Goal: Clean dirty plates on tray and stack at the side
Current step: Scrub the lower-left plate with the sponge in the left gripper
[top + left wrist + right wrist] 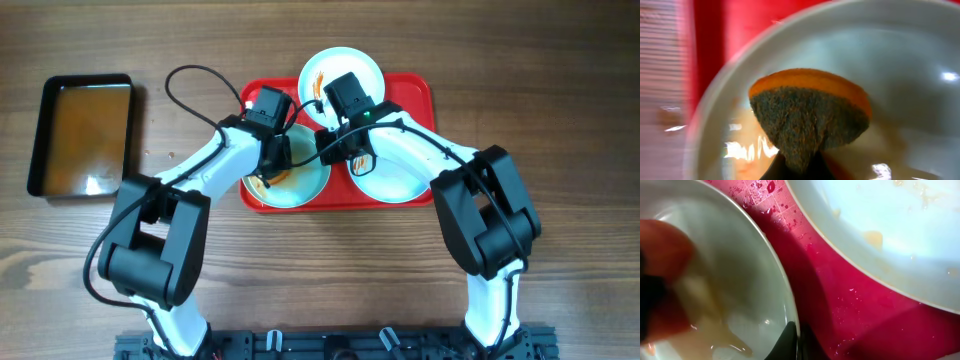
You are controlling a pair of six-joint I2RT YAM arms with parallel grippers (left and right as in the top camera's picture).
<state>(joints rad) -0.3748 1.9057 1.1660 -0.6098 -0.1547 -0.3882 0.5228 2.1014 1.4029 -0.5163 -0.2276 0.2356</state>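
3 plates (pixel 398 182) on the tray (pixel 416 92); left hand (pixel 797 169) pinches a sponge (pixel 809 114).

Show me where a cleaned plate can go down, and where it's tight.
Widest bare wood: right of the red tray, to the table edge. A narrower strip lies between the black tray and red tray, crossed by a cable. Crowded: the red tray, filled by three plates and both arms.
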